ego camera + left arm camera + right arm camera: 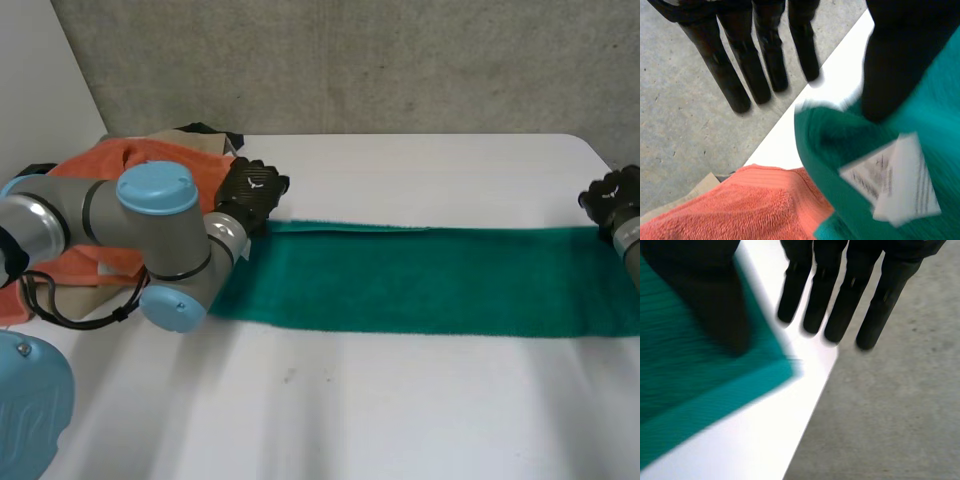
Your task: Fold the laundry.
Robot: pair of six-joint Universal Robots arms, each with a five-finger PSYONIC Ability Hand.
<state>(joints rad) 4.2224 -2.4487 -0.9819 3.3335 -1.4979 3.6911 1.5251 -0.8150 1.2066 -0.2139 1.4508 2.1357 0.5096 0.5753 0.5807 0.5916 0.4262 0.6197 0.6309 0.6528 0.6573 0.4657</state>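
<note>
An orange towel [110, 165] is heaped at the surface's [400, 400] far left corner, just beside the left hand [252, 190]. The green towel [420, 278] lies flat, its long axis running left to right. The left hand and right hand [615, 197] each sit at a far corner, fingers straight and apart, thumb over the cloth.

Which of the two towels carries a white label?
The green towel; the label sits near its corner, while the orange towel shows none.

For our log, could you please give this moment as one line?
green towel: flat strip across table | left hand: open, at left corner | right hand: open, at right corner | orange towel: aside
</note>
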